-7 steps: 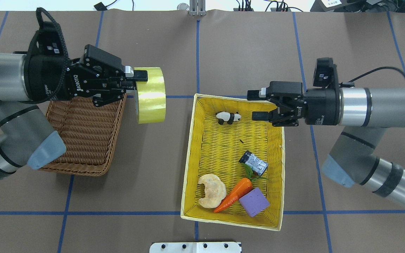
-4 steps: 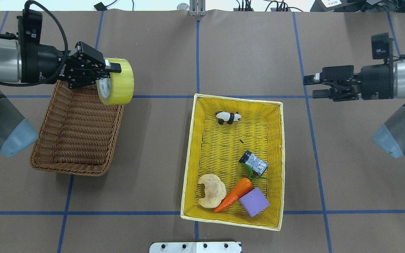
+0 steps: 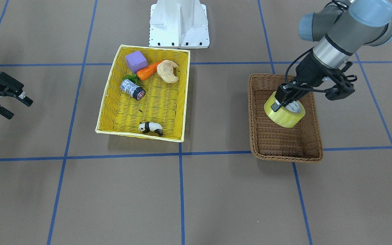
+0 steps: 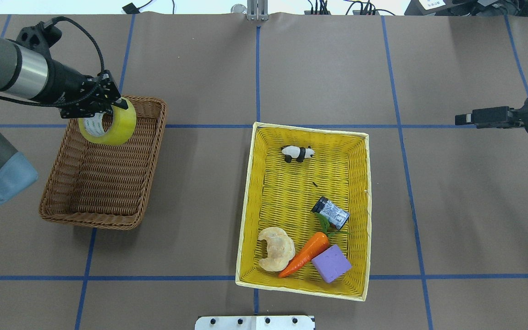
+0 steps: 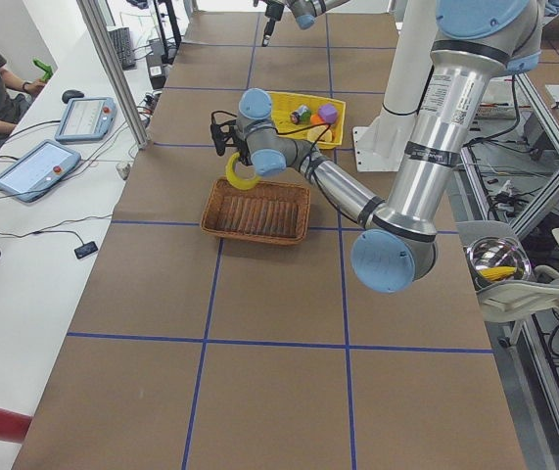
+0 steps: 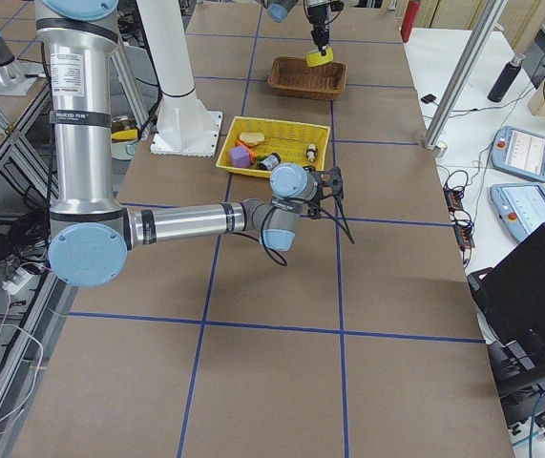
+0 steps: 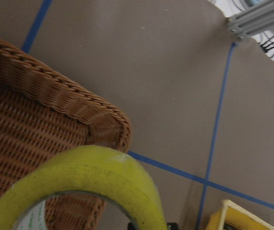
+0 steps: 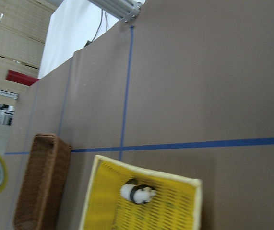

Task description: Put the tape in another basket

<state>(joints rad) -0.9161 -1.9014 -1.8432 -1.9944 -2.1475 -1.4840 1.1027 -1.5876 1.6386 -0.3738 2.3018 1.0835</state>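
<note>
The yellowish tape roll [image 4: 118,127] hangs tilted over the far end of the brown wicker basket [image 4: 103,224]. My left gripper [image 4: 110,110] is shut on the roll's wall, with one finger inside the core. In the front view the tape [image 3: 284,115] is held by the left gripper [image 3: 282,99] above the basket [image 3: 284,157]. The left wrist view shows the roll [image 7: 93,177] over the basket's corner [image 7: 55,96]. My right gripper [image 3: 17,108] is open and empty, far off to the side [image 4: 463,120].
A yellow basket [image 4: 248,201] at the table's middle holds a toy panda [image 4: 298,153], a small grey cylinder [image 4: 331,212], a carrot [image 4: 304,254], a purple block [image 4: 331,263] and a croissant [image 4: 276,248]. A white stand is at its near side.
My left gripper has carried the tape from beside the brown basket's far right corner to over its far end. My right arm has drawn back to the right, away from the yellow basket.
</note>
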